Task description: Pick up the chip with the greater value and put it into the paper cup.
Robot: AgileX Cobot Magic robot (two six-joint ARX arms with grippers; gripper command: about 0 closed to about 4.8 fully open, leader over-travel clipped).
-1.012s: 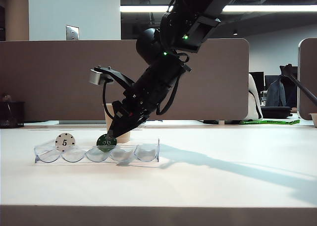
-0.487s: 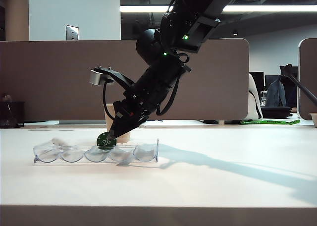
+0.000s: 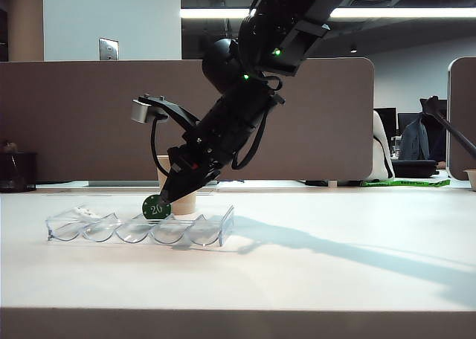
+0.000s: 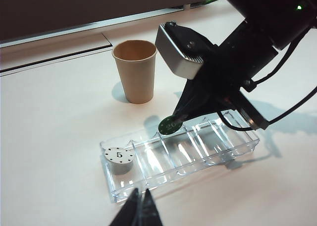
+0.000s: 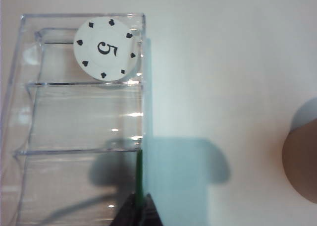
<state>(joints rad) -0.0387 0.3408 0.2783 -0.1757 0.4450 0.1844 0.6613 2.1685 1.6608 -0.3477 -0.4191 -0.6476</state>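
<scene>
The dark green chip (image 3: 156, 207) marked "20" hangs just above the clear tray (image 3: 134, 232), pinched by its edge in my right gripper (image 3: 166, 201), which is shut on it. In the left wrist view the chip (image 4: 170, 125) sits at the right gripper's (image 4: 177, 118) tips over the tray's far wall. The right wrist view shows the chip (image 5: 139, 179) edge-on between the right gripper's (image 5: 139, 206) fingers. The paper cup (image 3: 184, 204) stands upright just behind the tray, cup (image 4: 135, 72) open and empty. My left gripper (image 4: 140, 196) is shut, empty, held well back from the tray, above the table.
A white chip (image 4: 119, 157) marked "5" lies in the tray's (image 4: 163, 162) end slot, also seen as the white chip (image 5: 105, 48) in the tray (image 5: 79, 117). The cup's rim (image 5: 302, 161) shows beside the tray. A partition wall runs behind the table.
The right gripper closed on the green chip and raised it slightly. The white chip, upright before, toppled into its slot, and the tray shifted a little to the left.
</scene>
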